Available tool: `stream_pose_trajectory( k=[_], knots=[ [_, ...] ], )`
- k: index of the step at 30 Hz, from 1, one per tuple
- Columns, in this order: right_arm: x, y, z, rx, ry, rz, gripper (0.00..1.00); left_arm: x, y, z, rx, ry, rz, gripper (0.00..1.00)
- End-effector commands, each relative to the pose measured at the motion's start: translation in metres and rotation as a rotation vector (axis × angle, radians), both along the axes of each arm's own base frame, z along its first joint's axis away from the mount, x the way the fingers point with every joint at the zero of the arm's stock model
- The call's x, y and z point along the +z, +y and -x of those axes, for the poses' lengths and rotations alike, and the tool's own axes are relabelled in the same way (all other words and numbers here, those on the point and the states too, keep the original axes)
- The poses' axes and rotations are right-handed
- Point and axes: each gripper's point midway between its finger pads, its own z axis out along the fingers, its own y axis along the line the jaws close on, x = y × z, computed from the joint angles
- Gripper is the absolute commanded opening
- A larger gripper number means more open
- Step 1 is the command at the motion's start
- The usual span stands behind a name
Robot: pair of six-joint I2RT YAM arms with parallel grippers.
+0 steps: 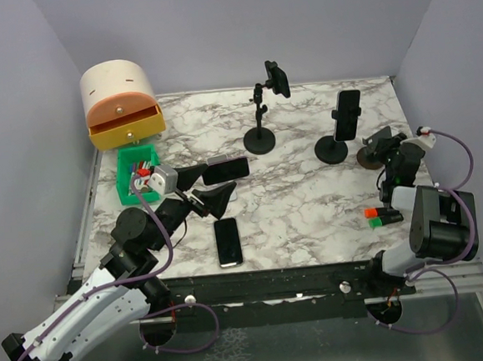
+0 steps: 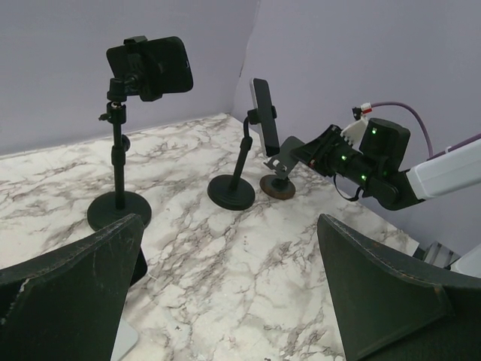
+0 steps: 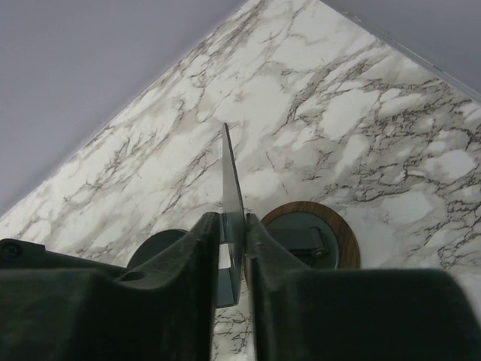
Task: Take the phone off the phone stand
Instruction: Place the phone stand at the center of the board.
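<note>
Freeing the right gripper comes first: its jaws sit narrow around a thin plate above a wood-rimmed base (clamped or loose, cannot tell). The phone stands upright in the short phone stand just beside it. Pinch its side edges and lift straight up so the stand doesn't tip. Left gripper is wide open and empty.

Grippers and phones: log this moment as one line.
left gripper open, empty | right gripper astride thin plate, grip unclear | tall-stand phone clamped | short-stand phone clamped
</note>
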Motion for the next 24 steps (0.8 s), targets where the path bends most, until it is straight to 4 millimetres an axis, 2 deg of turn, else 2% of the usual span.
stream_pose_trajectory(
  k=[1,8,15,18,20,24],
  knots=[
    [-0.006,-0.003,0.011,-0.017,0.032,0.014,0.31,0.000,-0.003,0.003,-0.028,-0.010,0.008,0.99],
    [-0.004,-0.009,0.021,-0.061,0.045,0.017,0.61,0.002,-0.001,0.005,-0.030,-0.020,0.017,0.99],
    [-0.004,-0.025,0.039,-0.174,0.099,-0.006,0.84,0.002,-0.001,0.004,-0.024,-0.013,0.015,0.99],
    [0.010,-0.031,0.050,-0.234,0.072,-0.021,0.95,0.002,0.000,0.004,-0.020,-0.011,0.019,0.99],
    [0.023,-0.034,0.057,-0.273,0.035,-0.050,0.98,0.002,0.001,0.004,-0.016,-0.010,0.021,0.99],
    [0.077,-0.035,0.060,-0.312,-0.112,-0.128,1.00,0.002,0.002,0.004,-0.013,-0.013,0.026,0.99]
  ],
)
